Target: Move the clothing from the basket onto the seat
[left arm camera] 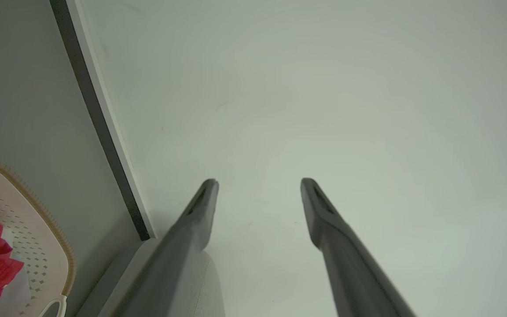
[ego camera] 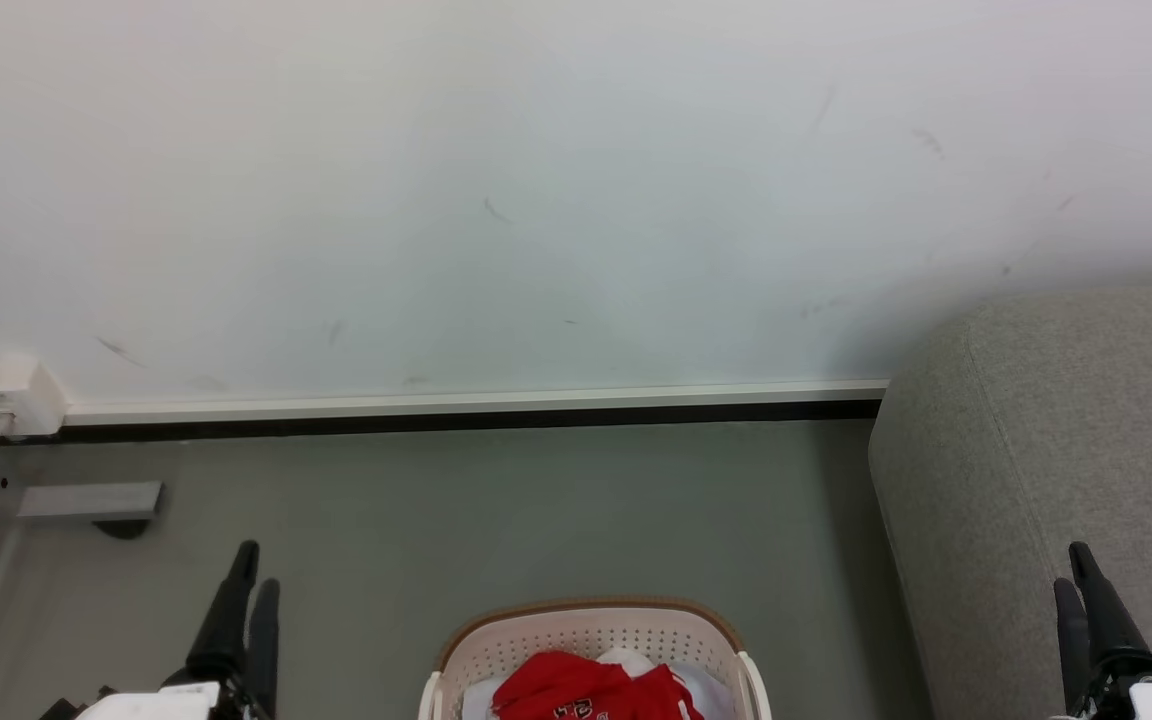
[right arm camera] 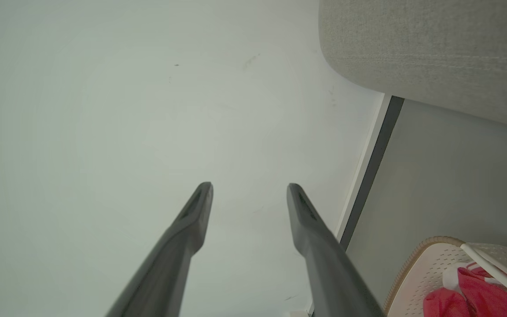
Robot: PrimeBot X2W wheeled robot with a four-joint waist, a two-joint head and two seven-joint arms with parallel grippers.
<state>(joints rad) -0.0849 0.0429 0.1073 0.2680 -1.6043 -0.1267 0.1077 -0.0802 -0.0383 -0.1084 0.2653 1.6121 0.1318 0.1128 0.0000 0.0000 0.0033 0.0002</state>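
Two claws: left claw at the lower left of the head view, right claw at the lower right, both pointing up toward the wall.
Left claw state: fingers spread in the left wrist view, wide gap between the tips, gripping nothing.
Right claw state: fingers likewise spread in the right wrist view, gripping nothing.
Basket: cream basket with small holes and a brown rim, on the floor at bottom centre of the head view, cut off by the bottom edge.
Clothing: red clothing with white parts and a small white print, bunched inside the basket below the rim.
Clothing vs claws: lies between the two claws, well apart from both; neither claw touches it or the basket.
Seat: grey fabric seat on the right with a rounded corner; the right claw shows in front of its side.
Edges: baseboard runs along the wall foot and ends at the seat corner; white box on the wall at far left, grey ledge just below it.
Open room: broad floor between the basket's far rim and the baseboard; a strip of floor between basket and seat; floor between the left claw and the basket.
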